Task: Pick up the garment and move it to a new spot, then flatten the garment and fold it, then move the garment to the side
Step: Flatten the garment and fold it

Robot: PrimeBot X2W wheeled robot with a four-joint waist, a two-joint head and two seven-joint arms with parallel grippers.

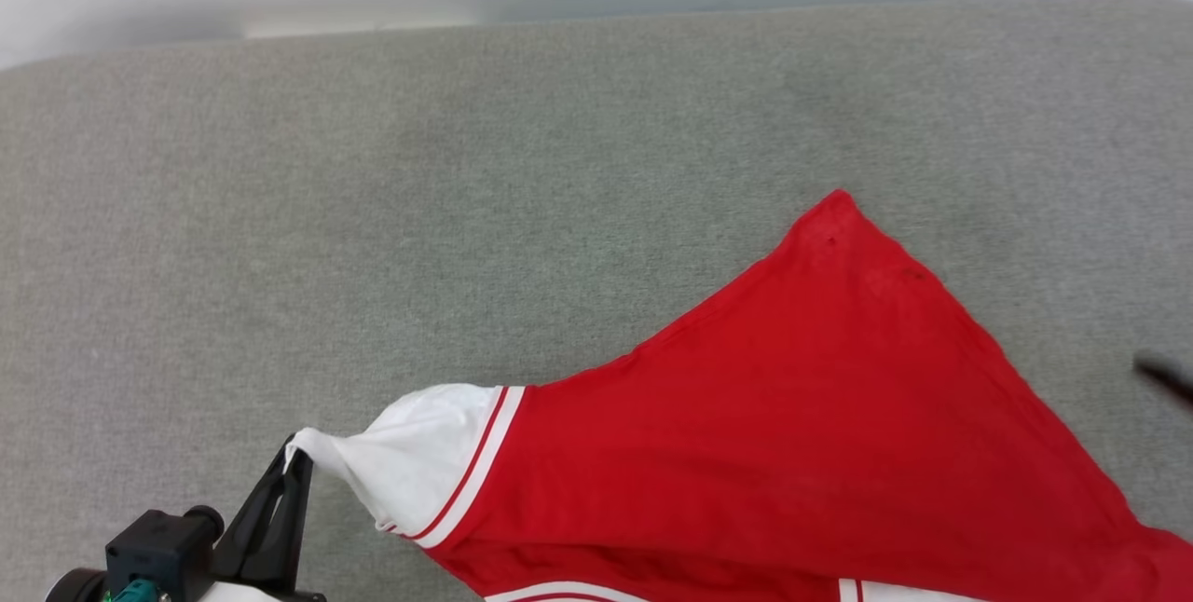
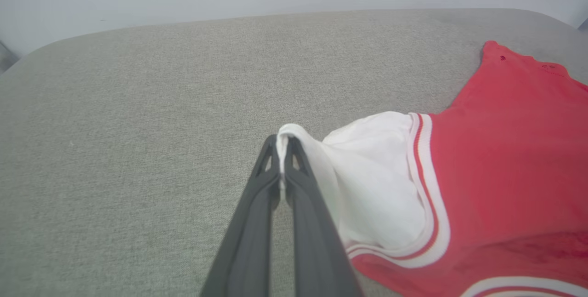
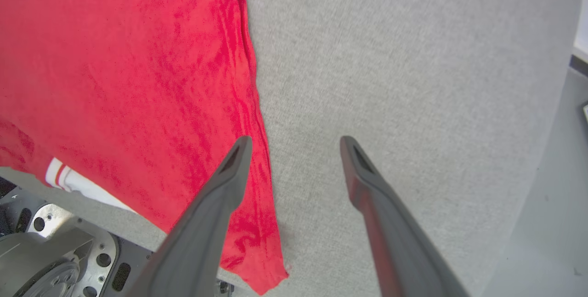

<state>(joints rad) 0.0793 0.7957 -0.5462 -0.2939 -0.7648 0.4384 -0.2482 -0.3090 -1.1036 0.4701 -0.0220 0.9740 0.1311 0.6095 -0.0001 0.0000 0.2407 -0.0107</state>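
Observation:
The garment (image 1: 792, 416), red with a white striped-trim sleeve, lies spread on the grey padded table (image 1: 466, 164) at the lower right of the head view. My left gripper (image 1: 294, 455) is shut on the tip of the white sleeve (image 2: 376, 173) and pulls it out to the left; the left wrist view shows cloth pinched between the closed fingers (image 2: 281, 150). In the right wrist view my right gripper (image 3: 296, 143) stands open above the garment's (image 3: 115, 58) red side edge, with nothing between its fingers. A dark blurred fingertip (image 1: 1165, 375) shows at the head view's right edge.
The table's grey surface (image 2: 138, 104) stretches bare to the left and far side, ending at a pale wall. The robot's metal base (image 3: 55, 251) sits below the table's near edge, and grey floor (image 3: 551, 219) lies past the table's right edge.

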